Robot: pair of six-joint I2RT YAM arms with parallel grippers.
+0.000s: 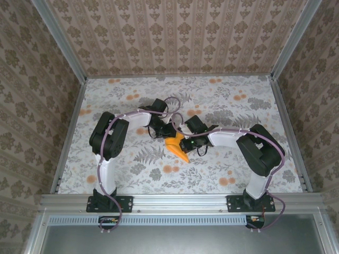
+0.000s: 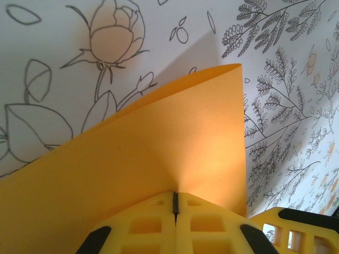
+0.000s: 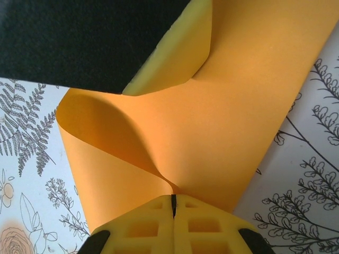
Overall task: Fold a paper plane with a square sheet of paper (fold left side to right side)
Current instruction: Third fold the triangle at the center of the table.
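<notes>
Right now my left gripper (image 2: pixel 175 197) is clamped tight on the square sheet of paper (image 2: pixel 159 159), with the orange edge caught in the seam where its yellow fingers (image 2: pixel 212 227) meet. My right gripper (image 3: pixel 173 198) is clenched on the same sheet in the same way, at another part of its edge. The two pinches sit very close together.

The sheet is on the floral cloth (image 1: pixel 132 169) and bulges into a loose curl with a twist in it rather than lying flat. From above it reads as a small orange wedge at mid table, between the two wrists.

To do the left-over-right fold well, I judge I should:
- ease that twist out first;
- carry the left-held edge across until the edges match;
- keep both hands low so the bend stays soft until the paper lies flat;
- press the crease only then, because pressing early would likely set it crooked.

Room is generous, with open cloth all round the paper. The left side rail (image 1: pixel 69 137) and the right side rail (image 1: pixel 288 132) are well apart from the wrists. Both elbows bow outward toward those rails, so I would keep any sideways travel short. I would also watch the cables (image 1: pixel 175 106) looping just behind the grippers.
</notes>
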